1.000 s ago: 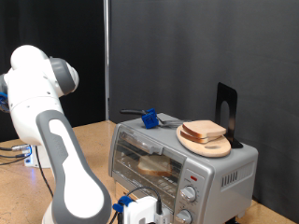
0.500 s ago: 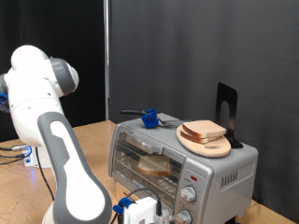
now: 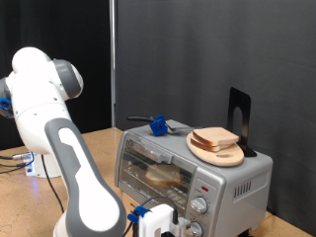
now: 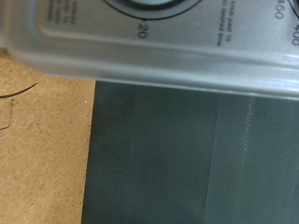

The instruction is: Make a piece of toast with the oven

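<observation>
On the exterior view's left stands the big white and grey robot arm (image 3: 59, 148). It bends down to the bottom of the picture. Its gripper (image 3: 163, 225) sits low at the bottom edge, right in front of the oven (image 3: 193, 173), close to the two round knobs (image 3: 199, 205). The gripper has white and blue parts. I cannot tell if its fingers are wide or closed, because they are mostly out of the picture. Nothing shows between them.

Next comes the oven, a small silver-grey box on a wooden table (image 3: 99, 148). Its glass door (image 3: 158, 168) is shut. Behind the glass, one piece of toast (image 3: 166, 176) lies on the wire rack inside. A red light (image 3: 204, 188) shows on the front, above the knobs.

On top of the oven, near the back, lies a dark tool with a blue part (image 3: 157, 124). Further to the exterior view's right, a round wooden plate (image 3: 219, 153) rests on the oven's top, and two more slices of bread (image 3: 215, 138) lie stacked on it. Just behind the plate stands a black stand (image 3: 239, 117).

The wrist view looks very close at the oven's grey front (image 4: 168, 47). Parts of the knobs' number rings show, with the numbers 20 and 450. Beside the oven is a dark curtain (image 4: 187, 159), and beside it the brown wood of the table (image 4: 42, 149). No gripper fingers show in this view.
</observation>
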`<state>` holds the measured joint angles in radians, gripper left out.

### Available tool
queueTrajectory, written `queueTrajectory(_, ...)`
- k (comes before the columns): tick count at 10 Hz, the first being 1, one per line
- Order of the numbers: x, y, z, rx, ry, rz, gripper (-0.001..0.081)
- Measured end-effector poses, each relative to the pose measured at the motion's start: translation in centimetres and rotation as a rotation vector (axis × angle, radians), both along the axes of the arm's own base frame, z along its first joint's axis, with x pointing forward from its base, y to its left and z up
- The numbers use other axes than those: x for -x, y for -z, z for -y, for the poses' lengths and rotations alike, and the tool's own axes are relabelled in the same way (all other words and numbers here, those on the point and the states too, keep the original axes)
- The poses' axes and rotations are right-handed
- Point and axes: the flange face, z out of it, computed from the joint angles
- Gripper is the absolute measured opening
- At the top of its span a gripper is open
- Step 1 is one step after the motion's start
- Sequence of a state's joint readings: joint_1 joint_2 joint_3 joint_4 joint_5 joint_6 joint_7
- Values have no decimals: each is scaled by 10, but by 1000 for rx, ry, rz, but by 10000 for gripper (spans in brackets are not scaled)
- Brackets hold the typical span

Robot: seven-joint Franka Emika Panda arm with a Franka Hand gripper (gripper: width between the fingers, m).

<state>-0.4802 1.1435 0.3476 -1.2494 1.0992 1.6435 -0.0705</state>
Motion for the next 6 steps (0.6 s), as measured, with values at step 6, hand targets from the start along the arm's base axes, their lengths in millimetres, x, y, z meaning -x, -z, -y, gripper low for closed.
queueTrajectory(6, 13, -16, -18, 3, -20, -22, 682)
